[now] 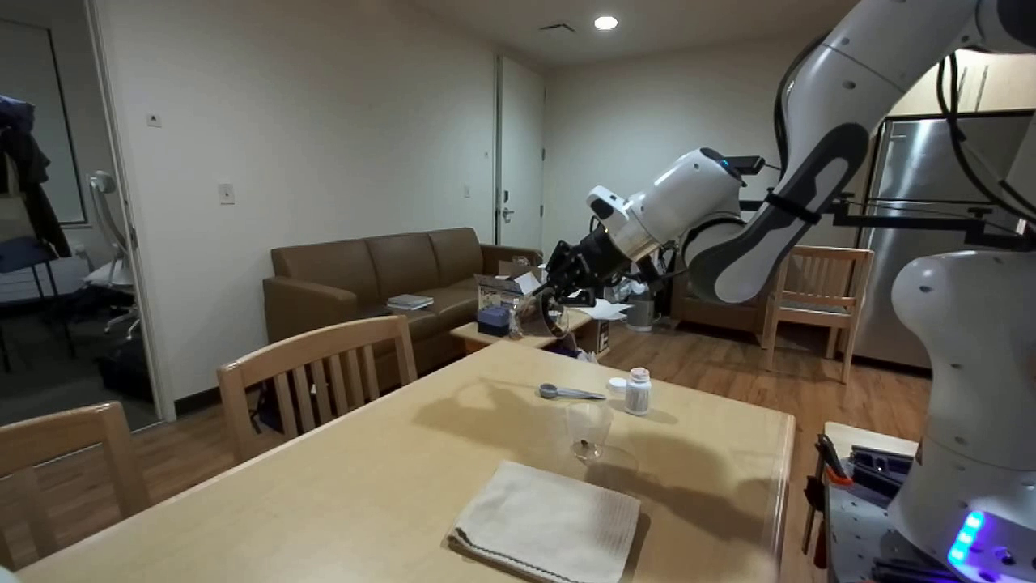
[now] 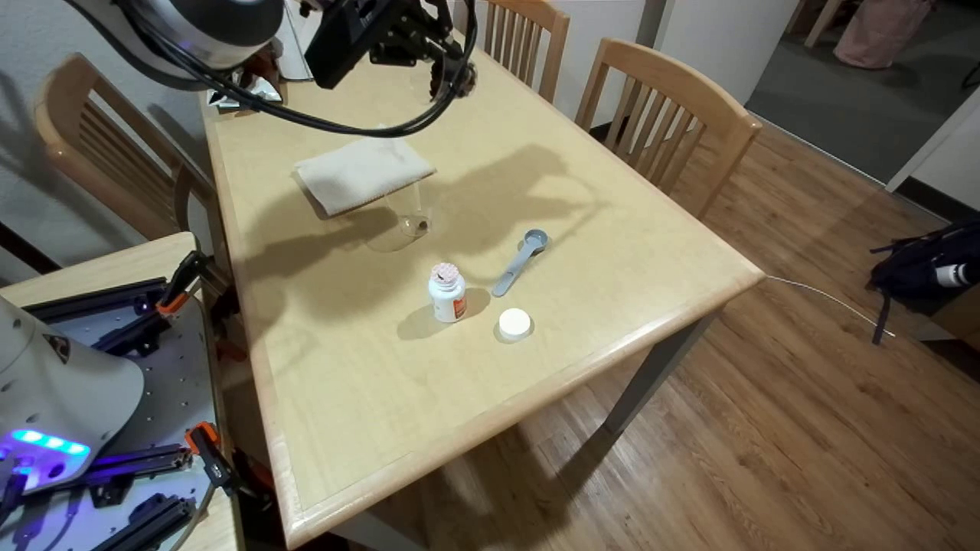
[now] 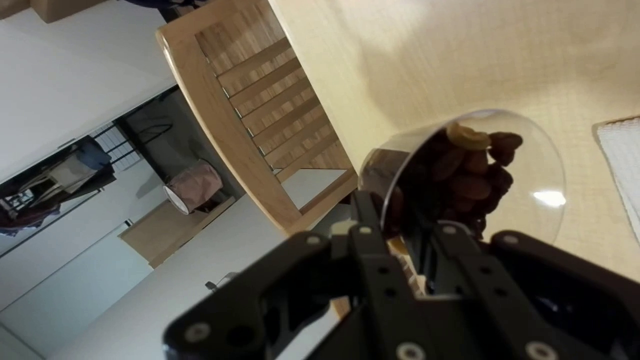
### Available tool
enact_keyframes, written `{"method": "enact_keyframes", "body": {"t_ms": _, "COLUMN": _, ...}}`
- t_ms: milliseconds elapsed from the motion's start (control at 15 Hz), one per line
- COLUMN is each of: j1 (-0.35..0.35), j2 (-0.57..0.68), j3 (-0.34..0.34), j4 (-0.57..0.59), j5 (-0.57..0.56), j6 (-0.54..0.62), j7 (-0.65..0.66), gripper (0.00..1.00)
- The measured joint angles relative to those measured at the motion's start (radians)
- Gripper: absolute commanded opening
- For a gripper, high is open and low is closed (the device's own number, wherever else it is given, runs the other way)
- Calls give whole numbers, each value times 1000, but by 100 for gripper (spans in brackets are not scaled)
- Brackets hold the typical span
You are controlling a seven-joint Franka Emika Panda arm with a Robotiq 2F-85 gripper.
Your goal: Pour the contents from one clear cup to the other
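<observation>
My pincer (image 3: 393, 216): clamped on the wall of a clear cup (image 3: 532, 172).
I hold it tilted, dark pieces (image 3: 467, 182) inside. Farther off on the table (image 2: 367, 413): a folded cloth (image 1: 552, 517), then a second clear cup (image 1: 589, 425), upright, dark speck (image 1: 584, 444) at its bottom, then a white bottle (image 1: 638, 395).
</observation>
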Motion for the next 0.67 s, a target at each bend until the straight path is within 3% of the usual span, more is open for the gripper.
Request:
{"method": "enact_keyframes", "body": {"t_ms": 333, "j1": 228, "j2": 0, "j3": -232, "j4": -3, "j5": -25, "j6": 0, "j7": -1, "gripper": 5}}
{"method": "enact_keyframes", "body": {"t_ms": 667, "j1": 533, "j2": 2, "j3": -542, "j4": -9, "j5": -82, "j6": 0, "j7": -1, "gripper": 5}}
